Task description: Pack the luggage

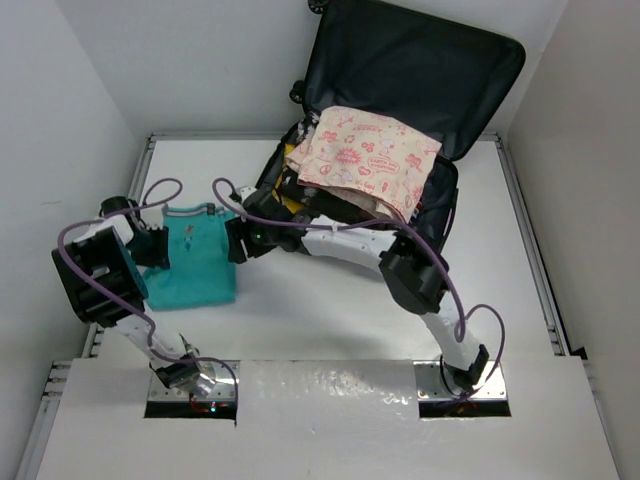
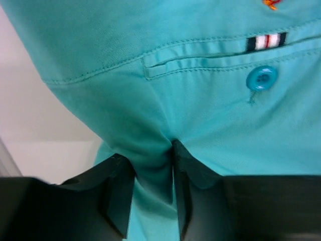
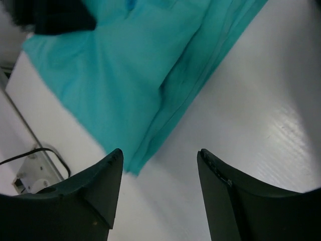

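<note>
The luggage (image 1: 470,75) stands open at the back of the table, its dark lid leaning on the wall. A pink and cream patterned cloth (image 1: 365,155) lies on top of clothes inside it. A folded teal garment (image 1: 198,262) with a button and striped tab (image 2: 261,78) lies on the table at the left. My left gripper (image 1: 160,250) is partly open around a pinch of the teal fabric (image 2: 153,160) at its left edge. My right gripper (image 1: 235,242) is open and empty just right of the garment, above its corner (image 3: 135,165).
The white table (image 1: 330,320) has raised rails along its left and right sides. White walls close in the back and sides. A dark cable and fitting (image 3: 30,165) lie at the table's edge in the right wrist view.
</note>
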`<control>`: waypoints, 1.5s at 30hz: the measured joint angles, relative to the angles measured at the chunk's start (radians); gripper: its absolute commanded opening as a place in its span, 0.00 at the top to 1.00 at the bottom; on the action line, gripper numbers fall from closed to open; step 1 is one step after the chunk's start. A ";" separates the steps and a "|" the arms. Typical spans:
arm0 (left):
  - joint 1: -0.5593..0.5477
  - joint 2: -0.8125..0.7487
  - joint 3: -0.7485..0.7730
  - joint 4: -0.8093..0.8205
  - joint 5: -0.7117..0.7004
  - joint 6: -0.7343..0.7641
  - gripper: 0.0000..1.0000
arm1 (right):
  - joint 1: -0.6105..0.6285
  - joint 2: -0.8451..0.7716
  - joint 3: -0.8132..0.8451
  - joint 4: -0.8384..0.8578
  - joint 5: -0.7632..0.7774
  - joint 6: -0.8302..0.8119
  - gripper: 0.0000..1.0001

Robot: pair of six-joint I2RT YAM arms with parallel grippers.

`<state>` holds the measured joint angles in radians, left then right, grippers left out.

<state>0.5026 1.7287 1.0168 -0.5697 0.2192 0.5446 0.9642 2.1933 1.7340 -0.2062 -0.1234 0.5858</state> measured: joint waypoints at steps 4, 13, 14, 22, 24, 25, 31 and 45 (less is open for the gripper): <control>-0.003 -0.100 -0.111 -0.059 -0.026 0.053 0.52 | 0.008 0.068 0.000 0.003 0.020 0.069 0.38; 0.004 -0.148 -0.106 -0.253 -0.051 0.018 0.27 | 0.054 0.133 -0.030 0.019 0.099 0.213 0.26; 0.005 -0.148 -0.081 -0.275 -0.058 0.008 0.24 | 0.063 0.133 -0.033 0.029 0.111 0.232 0.26; 0.010 -0.106 -0.010 -0.259 -0.104 -0.005 0.21 | 0.076 0.180 -0.012 0.114 0.109 0.288 0.54; 0.011 -0.049 -0.010 -0.256 -0.098 0.001 0.19 | 0.076 0.188 -0.012 0.129 0.102 0.301 0.54; 0.012 -0.010 -0.011 -0.252 -0.095 0.001 0.19 | 0.076 0.191 -0.012 0.137 0.096 0.305 0.56; 0.013 0.068 0.039 -0.288 -0.109 -0.025 0.27 | 0.073 0.206 -0.017 0.170 0.087 0.315 0.91; 0.048 0.159 0.173 -0.415 0.161 0.045 1.00 | 0.057 0.197 -0.037 0.235 0.038 0.266 1.00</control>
<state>0.5503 1.8881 1.1896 -0.9848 0.3798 0.5892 1.0214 2.3901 1.6966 0.0284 -0.0853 0.8513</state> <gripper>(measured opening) 0.150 0.036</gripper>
